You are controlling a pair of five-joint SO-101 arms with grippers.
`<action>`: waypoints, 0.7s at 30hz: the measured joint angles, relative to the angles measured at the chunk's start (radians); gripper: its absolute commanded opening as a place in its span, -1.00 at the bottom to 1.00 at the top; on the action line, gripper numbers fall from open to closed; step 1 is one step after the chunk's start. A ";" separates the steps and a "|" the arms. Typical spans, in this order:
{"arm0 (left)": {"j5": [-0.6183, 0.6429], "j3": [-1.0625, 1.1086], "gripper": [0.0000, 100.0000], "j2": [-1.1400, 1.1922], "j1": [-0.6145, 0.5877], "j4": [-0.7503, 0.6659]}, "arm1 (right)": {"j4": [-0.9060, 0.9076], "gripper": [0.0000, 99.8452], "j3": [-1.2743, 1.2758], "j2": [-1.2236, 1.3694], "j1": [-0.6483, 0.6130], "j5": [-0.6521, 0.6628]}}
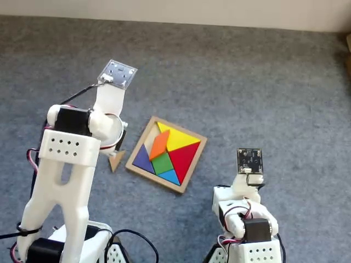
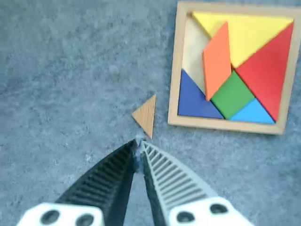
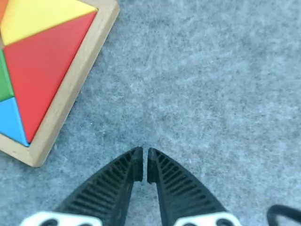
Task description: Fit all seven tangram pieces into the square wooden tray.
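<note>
The square wooden tray (image 1: 189, 171) (image 2: 174, 70) (image 3: 70, 89) lies mid-table holding yellow (image 1: 176, 139), red (image 1: 185, 158), green (image 1: 162, 163), light blue (image 1: 171, 176) and dark blue (image 1: 142, 160) pieces. An orange parallelogram (image 1: 159, 145) (image 2: 216, 61) rests tilted across them, over a bare patch of tray floor. A small tan triangle (image 1: 116, 160) (image 2: 146, 116) lies on the carpet just outside the tray's left edge. My left gripper (image 2: 139, 149) is shut and empty, its tips right beside that triangle. My right gripper (image 3: 142, 164) is shut and empty over bare carpet near the tray's right corner.
Grey carpet (image 1: 263, 82) covers the whole table. The left arm (image 1: 71, 153) rises over the carpet left of the tray; the right arm (image 1: 247, 219) sits at the front right. A pale wall strip runs along the far edge.
</note>
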 measured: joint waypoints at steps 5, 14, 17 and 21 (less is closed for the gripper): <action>-0.057 0.006 -0.96 0.000 0.109 -0.068 | 0.000 -0.93 0.000 0.000 0.000 0.000; -0.066 0.031 -0.60 0.121 0.245 -0.269 | 0.000 -0.93 0.000 0.000 0.000 0.000; -0.066 0.031 -0.62 0.241 0.253 -0.325 | 0.000 -0.93 0.000 0.000 0.000 0.000; -0.066 0.031 -0.64 0.387 0.253 -0.384 | 0.000 -0.93 0.000 0.000 0.000 0.000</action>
